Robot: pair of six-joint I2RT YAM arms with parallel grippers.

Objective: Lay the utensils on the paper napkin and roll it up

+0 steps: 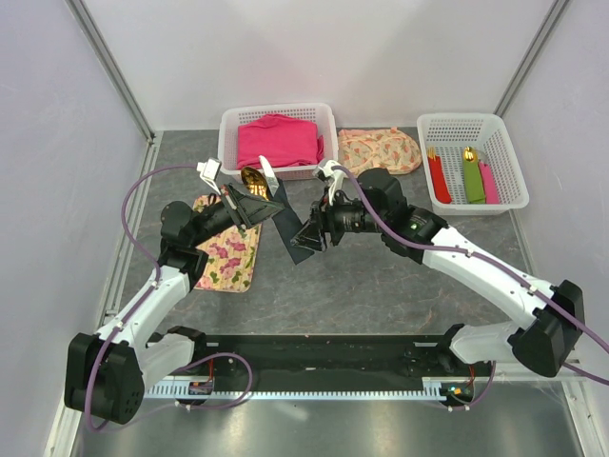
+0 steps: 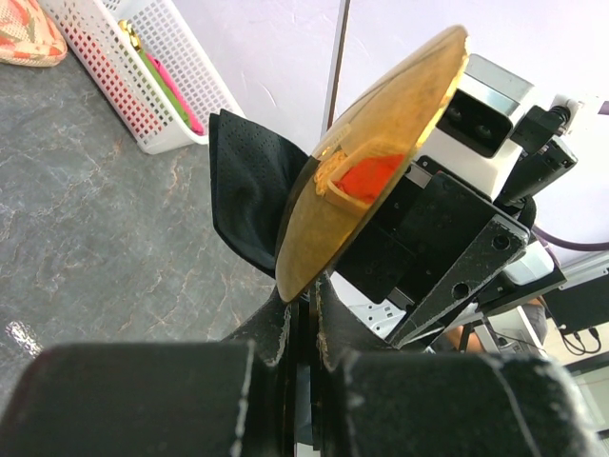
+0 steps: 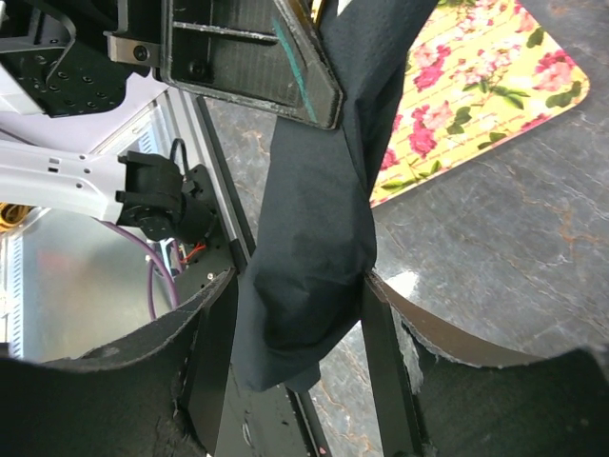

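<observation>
The paper napkin [image 3: 314, 190] is thin, matte and black. In the left wrist view its surface shows a fine dotted emboss, and it hangs in soft folds rather than lying flat. It is off the table, stretched in the air between the 2 grippers above the grey, marble-veined tabletop [image 1: 381, 276], just beside the floral mat [image 1: 228, 259]. The mat is a rounded rectangle, yellow with pink roses.

The utensils [image 2: 381, 162] show mainly as 1 large gold spoon head, smooth and mirror-bright, with an orange-red reflection in its bowl. Seen from above, the gold head sticks out of the napkin's upper end. How many pieces there are cannot be told.

The left gripper [image 2: 306, 319] has its 2 black fingers pinched together at the foot of that gold head, where the napkin gathers — only a hairline slit shows between them. The right gripper [image 3: 300, 286] has its jaws set apart around the napkin's bunched lower part, which fills the gap and touches both inner faces.

At the back stand 2 white lattice plastic baskets. 1 basket [image 1: 276, 116] holds a folded pink cloth [image 1: 276, 141] — the other basket [image 1: 461, 118] holds 3 slim rolls [image 1: 473, 181] in red, green and pink.
</observation>
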